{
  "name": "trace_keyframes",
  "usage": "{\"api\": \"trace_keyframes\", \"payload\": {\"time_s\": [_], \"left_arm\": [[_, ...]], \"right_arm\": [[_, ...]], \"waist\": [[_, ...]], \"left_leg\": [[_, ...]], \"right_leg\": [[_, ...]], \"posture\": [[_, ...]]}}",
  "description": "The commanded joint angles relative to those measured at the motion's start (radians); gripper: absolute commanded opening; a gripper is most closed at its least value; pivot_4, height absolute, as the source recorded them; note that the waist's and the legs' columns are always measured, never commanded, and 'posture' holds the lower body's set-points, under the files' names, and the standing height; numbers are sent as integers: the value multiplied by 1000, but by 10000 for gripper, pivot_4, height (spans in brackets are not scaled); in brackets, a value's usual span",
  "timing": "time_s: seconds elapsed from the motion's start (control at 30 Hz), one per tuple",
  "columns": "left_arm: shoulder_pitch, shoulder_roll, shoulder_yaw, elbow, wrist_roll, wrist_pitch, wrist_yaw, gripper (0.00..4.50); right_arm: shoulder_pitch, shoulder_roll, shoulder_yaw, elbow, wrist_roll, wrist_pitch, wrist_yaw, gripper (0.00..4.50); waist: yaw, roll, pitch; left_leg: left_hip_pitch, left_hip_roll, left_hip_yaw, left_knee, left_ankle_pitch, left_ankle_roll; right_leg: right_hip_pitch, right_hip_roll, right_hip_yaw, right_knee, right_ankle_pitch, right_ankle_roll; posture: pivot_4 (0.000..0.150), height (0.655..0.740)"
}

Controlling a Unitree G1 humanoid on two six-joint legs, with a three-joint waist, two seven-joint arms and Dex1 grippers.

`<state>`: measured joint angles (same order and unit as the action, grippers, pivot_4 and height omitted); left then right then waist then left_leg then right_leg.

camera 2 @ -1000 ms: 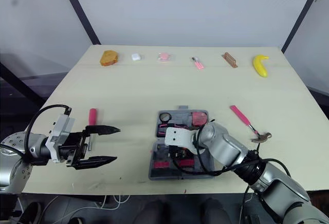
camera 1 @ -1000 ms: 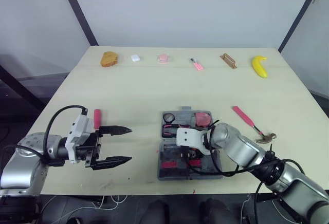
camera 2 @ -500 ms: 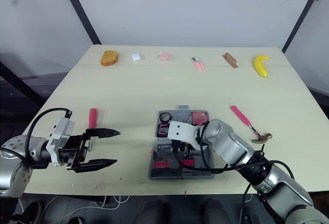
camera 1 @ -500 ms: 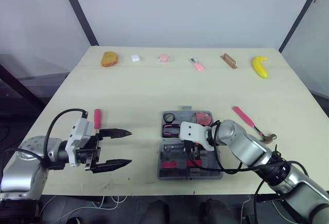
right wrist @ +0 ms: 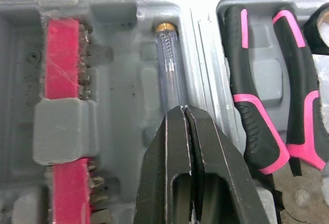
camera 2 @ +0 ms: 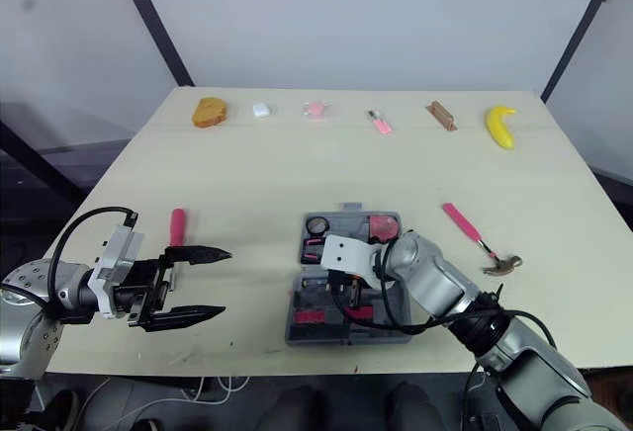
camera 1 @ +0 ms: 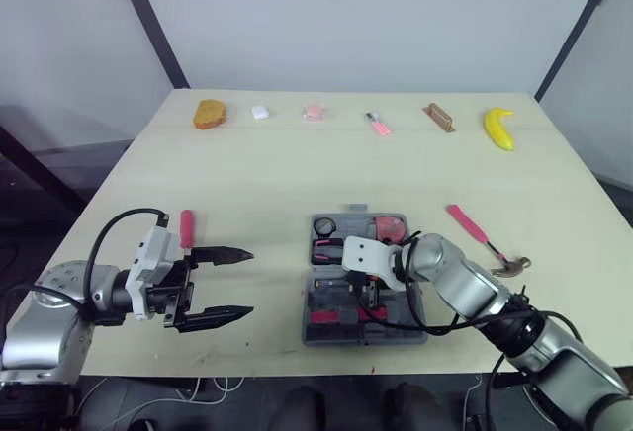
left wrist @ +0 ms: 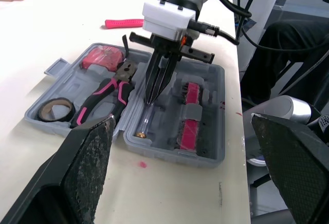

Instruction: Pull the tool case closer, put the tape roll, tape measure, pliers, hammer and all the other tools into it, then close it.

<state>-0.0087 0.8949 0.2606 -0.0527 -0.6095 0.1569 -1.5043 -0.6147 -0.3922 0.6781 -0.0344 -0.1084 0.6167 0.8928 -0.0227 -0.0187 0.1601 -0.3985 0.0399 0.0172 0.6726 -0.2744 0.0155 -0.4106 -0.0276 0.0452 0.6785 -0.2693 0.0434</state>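
Grey plastic tool case (left wrist: 209, 112) is sitting open on the pale wooden table (camera 1: 277, 174), right in front of the robot. Right claw (right wrist: 183, 112) is hanging inside it, fingers pressed together, tips at the end of a clear-handled tester with a brass cap (right wrist: 168, 62); can't tell if it's actually pinching it. Pink-handled hammer (camera 1: 482, 240) is lying right of the case, handle angling away and leftward, head nearer the robot, so I'm guessing the right arm is the closer one. Left claw (camera 1: 247, 279) is hovering wide open, a red-handled tool (camera 1: 187, 228) lying just beyond it.
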Motion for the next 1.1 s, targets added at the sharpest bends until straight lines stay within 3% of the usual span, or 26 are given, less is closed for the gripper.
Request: {"api": "trace_keyframes", "payload": {"time_s": [0.03, 0.13, 0.47, 0.73, 1.03, 1.1], "left_arm": [[5, 2, 15, 4, -4, -18, -18, 45000], [16, -1, 17, 7, -3, -24, -18, 45000], [43, -70, 70, 12, -23, -20, 89, 45000], [168, -220, 177, -12, -9, -26, 338, 45000], [293, -304, 274, -9, 10, -72, 489, 45000], [324, -319, 292, 1, 20, -90, 509, 45000]], "right_arm": [[44, -11, 24, 36, -25, 10, 3, 496], [65, -9, 2, 34, -23, -1, -2, 496], [214, 53, -322, -149, 186, -164, -72, 496], [542, 79, -638, -283, 344, -353, -196, 496], [849, 56, -850, -349, 459, -450, -216, 496], [910, 52, -897, -347, 483, -484, -207, 9150]], "waist": [[-1, -1, -1], [-5, -2, -1], [-11, -2, -1], [-11, -3, -1], [-12, -4, -2], [-11, -4, -2]], "left_leg": [[0, 0, 0, 0, 0, 0], [0, 0, 0, 0, 0, 0], [-1, 0, 0, 0, 0, 0], [-1, 0, 0, -2, 0, 0], [1, 0, 1, -2, 0, 0], [2, 0, 1, -2, 0, 0]], "right_leg": [[0, 0, 0, 0, 0, 0], [0, 0, 0, 0, 0, 0], [0, -1, 0, -1, 0, 0], [0, -4, 0, -1, 0, 0], [1, -5, 0, 0, 0, 1], [1, -5, 1, 0, 0, 1]], "posture": [[1500, 7400], [1500, 7400], [1500, 7400], [1500, 7400], [1500, 7400], [1500, 7400]]}}
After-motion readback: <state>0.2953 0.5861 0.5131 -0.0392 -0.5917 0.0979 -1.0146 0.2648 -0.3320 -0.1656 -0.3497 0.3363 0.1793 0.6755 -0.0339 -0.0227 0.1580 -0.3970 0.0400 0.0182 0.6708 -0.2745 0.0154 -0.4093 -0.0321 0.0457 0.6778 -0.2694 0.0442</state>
